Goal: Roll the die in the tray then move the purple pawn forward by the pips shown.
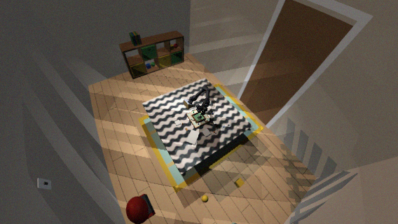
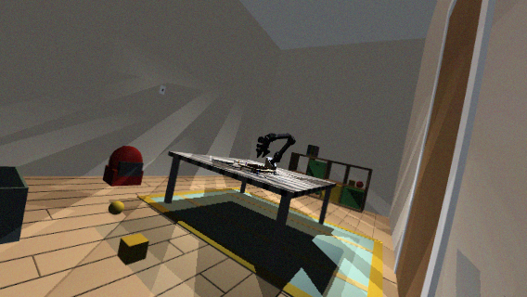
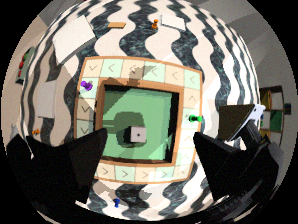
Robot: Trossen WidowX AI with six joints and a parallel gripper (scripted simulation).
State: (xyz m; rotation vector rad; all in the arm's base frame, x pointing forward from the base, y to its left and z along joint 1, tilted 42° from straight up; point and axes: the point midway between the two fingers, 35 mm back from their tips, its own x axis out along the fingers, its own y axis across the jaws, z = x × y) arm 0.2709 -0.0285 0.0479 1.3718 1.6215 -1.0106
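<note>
My gripper (image 3: 151,133) (image 2: 263,154) is open, its fingers wide apart above the tray, with nothing between the tips. The die (image 3: 138,134), pale with one pip on its upward face, shows over the green tray floor in the wrist view; whether it is fully at rest cannot be told. The tray (image 3: 150,102) is the sunken middle of the square board (image 3: 134,68) (image 1: 194,123). The purple pawn (image 3: 87,86) is on the board's left column, just below the top-left corner cell, and looks tipped or seen at a slant. Left-column arrows point down the wrist view, bottom-row arrows right.
A green pawn (image 3: 195,119) is on the board's right column. A blue pawn (image 3: 117,202) stands off the board's lower edge. Orange pawns (image 3: 155,23) (image 3: 36,131) and white sheets (image 3: 75,40) (image 3: 173,22) lie beyond it. A dark box-like object (image 3: 237,120) is beside the right finger.
</note>
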